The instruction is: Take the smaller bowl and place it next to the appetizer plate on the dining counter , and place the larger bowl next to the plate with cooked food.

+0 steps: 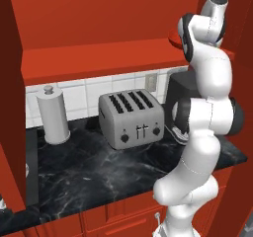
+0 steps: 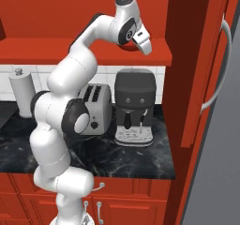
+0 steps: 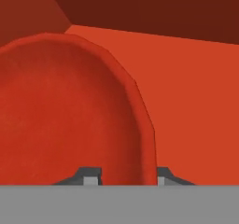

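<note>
While straddling the rim, end effector (image 3: 123,177) pinched smaller bowl (image 3: 70,111) on shelf (image 3: 196,92) | advice: lift straight, keep level.

The white Franka arm (image 2: 70,102) is raised high, elbow bent. Its two-finger gripper (image 3: 123,176) has jaws narrowed, one fingertip (image 3: 89,176) on each side of a red rim.

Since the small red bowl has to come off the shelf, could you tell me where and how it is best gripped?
Take the smaller bowl by its thin rim, from above. It is shallow and sits upright on the red shelf, so the wall is the only part narrow enough to pinch. In the hand view, the hand already straddles the rim, one fingertip inside and one outside.
</note>
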